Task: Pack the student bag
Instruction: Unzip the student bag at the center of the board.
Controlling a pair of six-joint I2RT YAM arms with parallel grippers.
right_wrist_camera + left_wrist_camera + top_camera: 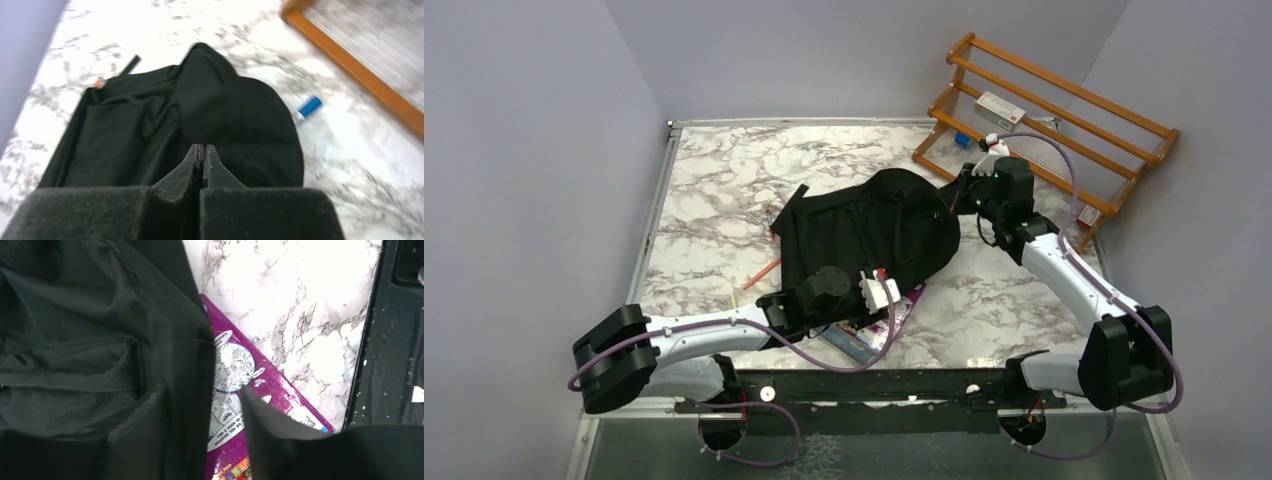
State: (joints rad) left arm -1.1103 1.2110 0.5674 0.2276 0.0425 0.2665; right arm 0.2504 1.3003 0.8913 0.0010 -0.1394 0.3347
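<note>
The student bag [874, 225] is a large black backpack lying flat in the middle of the marble table [724, 180]. My left gripper [864, 305] is at its near edge. In the left wrist view, this gripper [202, 390] is open, its fingers [140, 440] astride the edge of the bag [75, 340] and a purple comic book [260, 385] that sticks out from under it. My right gripper [969, 195] hovers over the far right end of the bag. It [203, 147] is shut with nothing between its tips, and the bag [225, 115] lies below.
A wooden rack [1044, 120] stands at the back right with a white and red box [999, 107] on it. A small blue object [308, 106] lies between the rack and the bag. An orange pencil [762, 272] lies left of the bag. The black base rail [390, 340] runs along the near edge.
</note>
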